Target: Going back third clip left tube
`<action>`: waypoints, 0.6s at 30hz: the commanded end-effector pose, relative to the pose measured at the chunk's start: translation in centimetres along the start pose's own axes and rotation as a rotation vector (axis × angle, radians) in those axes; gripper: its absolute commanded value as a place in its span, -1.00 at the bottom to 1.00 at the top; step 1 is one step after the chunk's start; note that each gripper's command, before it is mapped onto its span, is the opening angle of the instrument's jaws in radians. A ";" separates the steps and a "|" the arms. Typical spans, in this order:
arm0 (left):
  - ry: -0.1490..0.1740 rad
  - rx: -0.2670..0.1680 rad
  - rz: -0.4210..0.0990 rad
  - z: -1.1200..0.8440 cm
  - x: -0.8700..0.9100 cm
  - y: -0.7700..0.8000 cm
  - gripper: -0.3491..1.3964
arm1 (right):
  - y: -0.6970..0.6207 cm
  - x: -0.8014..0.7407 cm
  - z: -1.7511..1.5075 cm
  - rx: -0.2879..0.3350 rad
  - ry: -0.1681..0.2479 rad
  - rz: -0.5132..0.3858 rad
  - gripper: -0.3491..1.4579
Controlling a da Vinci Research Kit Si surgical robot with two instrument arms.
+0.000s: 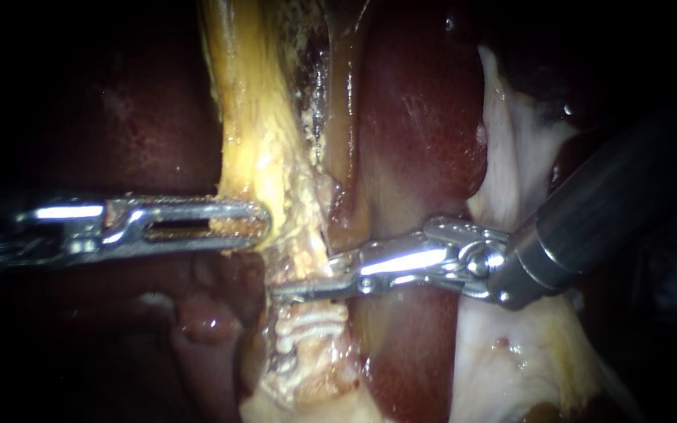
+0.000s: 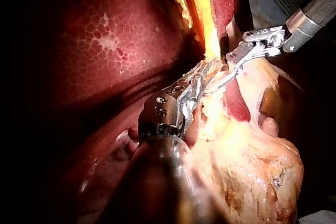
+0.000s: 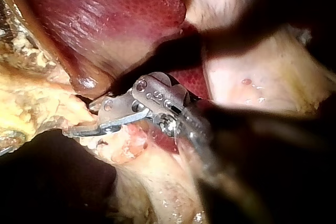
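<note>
Right instrument (image 1: 291,291) is closest, shaft coming in from the right. Its thin claw is released with just a slim gap, tips up against the left tube (image 1: 264,149). That yellowish tube runs lengthwise far to near, and pale clips (image 1: 311,327) sit crosswise on it, just nearer than the tips. Left instrument (image 1: 254,224) has its claw clamped on the tube a bit farther up.
</note>
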State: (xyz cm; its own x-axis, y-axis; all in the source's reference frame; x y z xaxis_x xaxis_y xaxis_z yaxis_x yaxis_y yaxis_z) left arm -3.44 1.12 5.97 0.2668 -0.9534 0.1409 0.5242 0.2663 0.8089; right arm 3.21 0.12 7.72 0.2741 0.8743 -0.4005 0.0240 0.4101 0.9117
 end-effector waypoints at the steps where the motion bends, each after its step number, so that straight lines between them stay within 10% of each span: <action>1: 0.000 0.001 0.000 0.00 0.00 0.00 -1.00 | 0.01 0.00 0.00 0.003 -0.002 -0.001 -1.00; 3: 0.000 0.001 0.000 -0.01 0.00 0.00 -1.00 | 0.01 0.00 0.00 0.010 -0.006 -0.001 -0.97; 8: -0.002 0.003 0.000 -0.01 0.00 0.00 -1.00 | 0.07 0.01 -0.01 0.000 -0.004 -0.071 -0.04; 18: -0.001 0.003 0.000 -0.02 0.00 0.01 -1.00 | 0.00 -0.04 -0.18 0.016 -0.013 -0.260 0.05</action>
State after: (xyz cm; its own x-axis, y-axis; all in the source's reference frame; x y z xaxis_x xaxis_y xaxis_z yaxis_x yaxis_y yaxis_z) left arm -3.42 1.12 5.96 0.2652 -0.9538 0.1411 0.5221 0.2651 0.8107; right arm 3.00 0.13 7.71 0.2691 0.7285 -0.6300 0.1195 0.6238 0.7724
